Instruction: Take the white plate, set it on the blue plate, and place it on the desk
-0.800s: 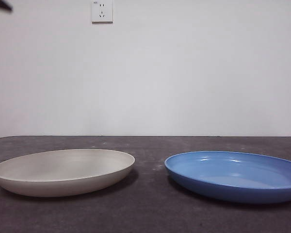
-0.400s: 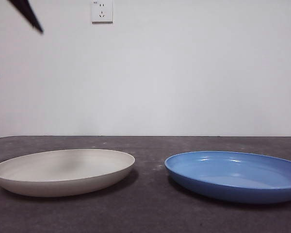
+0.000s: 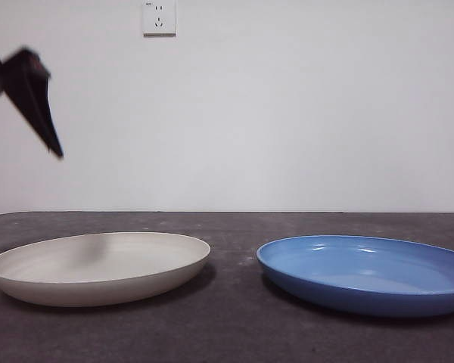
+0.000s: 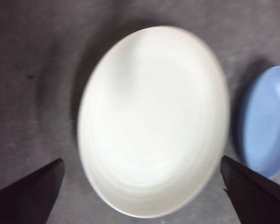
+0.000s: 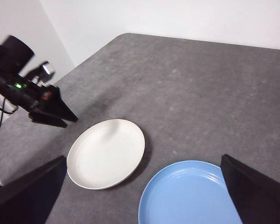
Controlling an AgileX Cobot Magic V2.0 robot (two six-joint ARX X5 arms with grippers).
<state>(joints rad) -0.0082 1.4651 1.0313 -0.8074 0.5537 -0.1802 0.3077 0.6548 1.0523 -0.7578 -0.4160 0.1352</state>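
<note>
The white plate (image 3: 98,266) lies on the desk (image 3: 234,333) at the left, with the blue plate (image 3: 367,274) beside it on the right, a gap between them. My left gripper (image 3: 26,91) hangs open in the air above the white plate's left edge. Its wrist view looks straight down on the white plate (image 4: 151,121), with the jaws of the left gripper (image 4: 141,160) spread wide and empty and the blue plate (image 4: 266,121) off to one side. My right gripper (image 5: 143,158) is open, high above both the white plate (image 5: 106,153) and the blue plate (image 5: 191,193).
A white wall with a socket (image 3: 159,17) stands behind the desk. The desk's edge (image 5: 84,58) and the left arm's body (image 5: 18,84) show in the right wrist view.
The left gripper has dropped from the top left corner of the front view to lower over the white plate's left side. Both plates stay where they were.
</note>
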